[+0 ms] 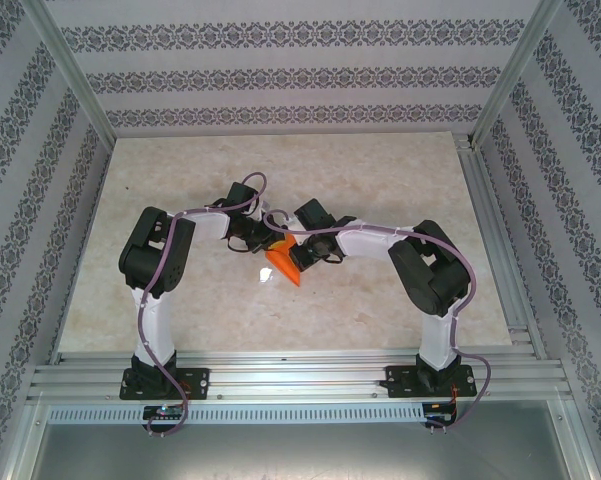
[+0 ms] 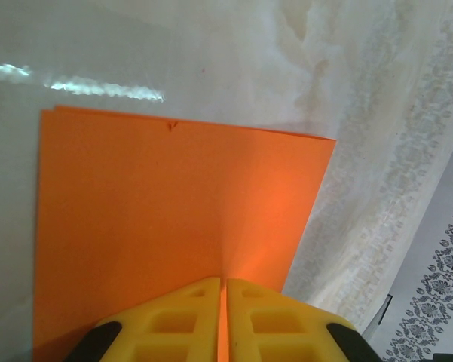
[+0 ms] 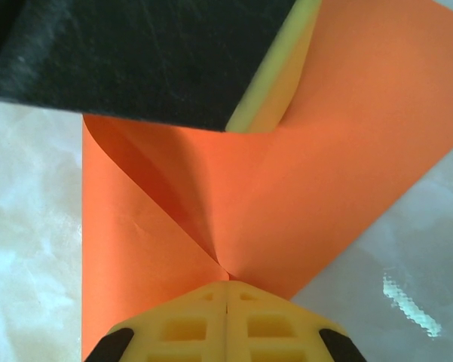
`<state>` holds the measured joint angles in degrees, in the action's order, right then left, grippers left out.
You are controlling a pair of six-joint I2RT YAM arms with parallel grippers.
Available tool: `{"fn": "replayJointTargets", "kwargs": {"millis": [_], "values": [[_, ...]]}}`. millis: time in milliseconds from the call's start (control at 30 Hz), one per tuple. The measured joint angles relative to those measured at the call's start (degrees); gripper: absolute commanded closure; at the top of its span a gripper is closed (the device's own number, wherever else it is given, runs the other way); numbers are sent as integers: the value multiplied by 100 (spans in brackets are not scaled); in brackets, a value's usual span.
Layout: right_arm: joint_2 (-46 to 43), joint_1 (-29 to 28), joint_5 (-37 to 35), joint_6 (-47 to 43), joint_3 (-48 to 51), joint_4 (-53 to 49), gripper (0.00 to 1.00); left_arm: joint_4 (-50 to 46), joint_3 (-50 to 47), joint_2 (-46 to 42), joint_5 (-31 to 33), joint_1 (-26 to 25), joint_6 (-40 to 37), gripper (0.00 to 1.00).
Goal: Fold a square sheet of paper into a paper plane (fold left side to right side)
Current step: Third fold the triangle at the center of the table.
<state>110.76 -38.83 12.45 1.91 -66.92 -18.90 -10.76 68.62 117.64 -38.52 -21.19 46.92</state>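
Marble table (image 1: 380,180), mid-frame in the top view: square sheet of paper (image 1: 283,262), orange, partly folded, looks tilted off the surface, hard to tell at that size. Left gripper (image 2: 223,290) clamped on one edge. Right gripper (image 3: 227,286) clamped where the folds meet, fingers tight on paper.

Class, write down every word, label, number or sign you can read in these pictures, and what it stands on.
No readable text.
orange paper: plain, with one tiny dark mark, no letter.
patterned walls: ornament, no words.
small boards by the arm bases: too small to read.
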Motion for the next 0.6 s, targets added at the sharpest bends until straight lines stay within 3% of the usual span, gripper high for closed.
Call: {"fn": "replayJointTargets", "kwargs": {"millis": [267, 600], "values": [[0, 37, 0, 15, 24, -7, 100, 0, 2, 2, 0, 0, 0, 87], [52, 31, -20, 11, -39, -111, 100, -280, 238, 4, 24, 4, -83, 75]]}}
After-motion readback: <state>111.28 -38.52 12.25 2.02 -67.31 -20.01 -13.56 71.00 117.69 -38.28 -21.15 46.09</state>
